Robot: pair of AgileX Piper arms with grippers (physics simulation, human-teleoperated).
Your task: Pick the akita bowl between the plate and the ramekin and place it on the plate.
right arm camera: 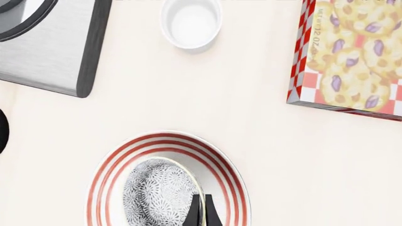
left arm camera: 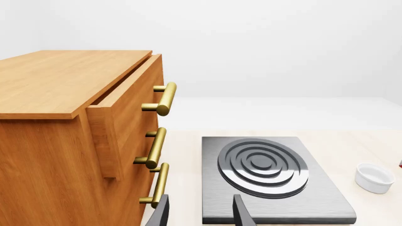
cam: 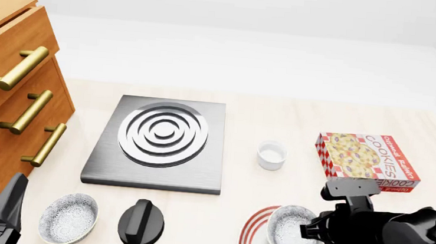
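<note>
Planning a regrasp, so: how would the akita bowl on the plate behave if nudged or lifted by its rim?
The akita bowl looks rigid and ceramic-like, so probably stiff and breakable. Sitting on the smooth plate, it would likely slide. The right gripper pinches only its thin rim, so it may tilt when lifted.

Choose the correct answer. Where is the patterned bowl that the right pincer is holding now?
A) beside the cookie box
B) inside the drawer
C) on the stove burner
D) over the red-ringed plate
D: in the front view the akita bowl sits within the red rings of the plate, with the right pincer closed on its rim.
</note>
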